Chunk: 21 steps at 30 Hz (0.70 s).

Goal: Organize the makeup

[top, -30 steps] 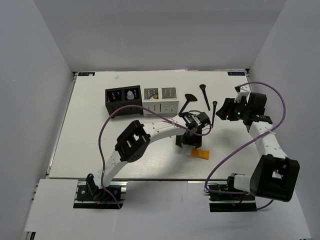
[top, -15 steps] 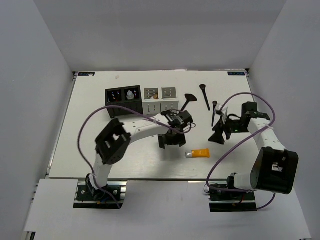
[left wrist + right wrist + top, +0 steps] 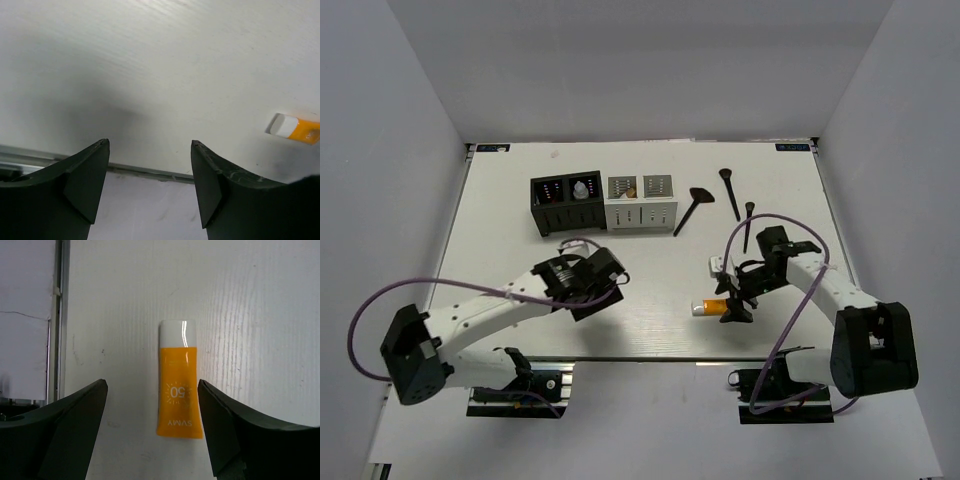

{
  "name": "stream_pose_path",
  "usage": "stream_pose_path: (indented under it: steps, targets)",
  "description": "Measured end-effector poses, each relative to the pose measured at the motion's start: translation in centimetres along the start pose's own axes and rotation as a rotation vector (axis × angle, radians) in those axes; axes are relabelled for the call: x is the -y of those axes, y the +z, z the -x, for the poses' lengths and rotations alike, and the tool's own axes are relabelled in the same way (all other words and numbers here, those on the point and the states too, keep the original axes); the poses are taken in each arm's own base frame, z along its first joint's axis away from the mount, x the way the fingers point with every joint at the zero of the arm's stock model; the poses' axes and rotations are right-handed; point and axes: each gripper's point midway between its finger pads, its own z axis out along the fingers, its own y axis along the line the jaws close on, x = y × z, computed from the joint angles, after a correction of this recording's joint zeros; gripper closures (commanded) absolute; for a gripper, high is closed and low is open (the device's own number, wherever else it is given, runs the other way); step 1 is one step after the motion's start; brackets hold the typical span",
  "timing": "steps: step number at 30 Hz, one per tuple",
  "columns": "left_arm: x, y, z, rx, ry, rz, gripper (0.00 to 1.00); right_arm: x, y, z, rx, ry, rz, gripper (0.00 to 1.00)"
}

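Observation:
The orange white-capped tube (image 3: 713,307) lies flat on the table near the front edge. My right gripper (image 3: 733,299) is open just over it. In the right wrist view the tube (image 3: 177,395) lies between the open jaws of that gripper (image 3: 151,385), cap pointing away, untouched. My left gripper (image 3: 595,298) is open and empty, low over bare table left of the tube. In the left wrist view the tube (image 3: 295,131) shows at the right, beyond that gripper (image 3: 150,145). A small clear bottle (image 3: 582,189) stands in the black organizer. Three long black brushes (image 3: 687,208) (image 3: 730,190) (image 3: 747,225) lie at the back right.
The black organizer box (image 3: 563,205) and the white organizer box (image 3: 641,202) stand side by side at the back centre. The table's front edge (image 3: 150,171) runs close under my left gripper. White walls enclose the table on three sides.
My left arm has drawn back from the tube to the left and front. My right gripper has come down and forward from the brushes to sit over the tube.

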Motion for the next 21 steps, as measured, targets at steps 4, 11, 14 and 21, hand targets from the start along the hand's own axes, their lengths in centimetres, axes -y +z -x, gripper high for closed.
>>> stream_pose_path:
  steps: [4,11,14,21]
  targets:
    - [-2.1,-1.1,0.1,0.027,-0.082,-0.02,0.22,0.0,1.9,-0.6,-0.056,-0.015,0.005,0.2]
    - [-3.2,-2.0,0.5,0.053,-0.158,-0.039,0.21,2.7,4.3,-0.9,-0.134,-0.024,-0.042,0.2]
    - [-3.7,-1.8,0.3,0.051,-0.173,-0.027,0.21,3.2,5.3,-1.2,-0.168,-0.033,-0.035,0.21]
    - [-4.7,-1.8,0.0,0.049,-0.202,-0.016,0.2,2.7,6.7,-1.1,-0.221,-0.092,-0.003,0.36]
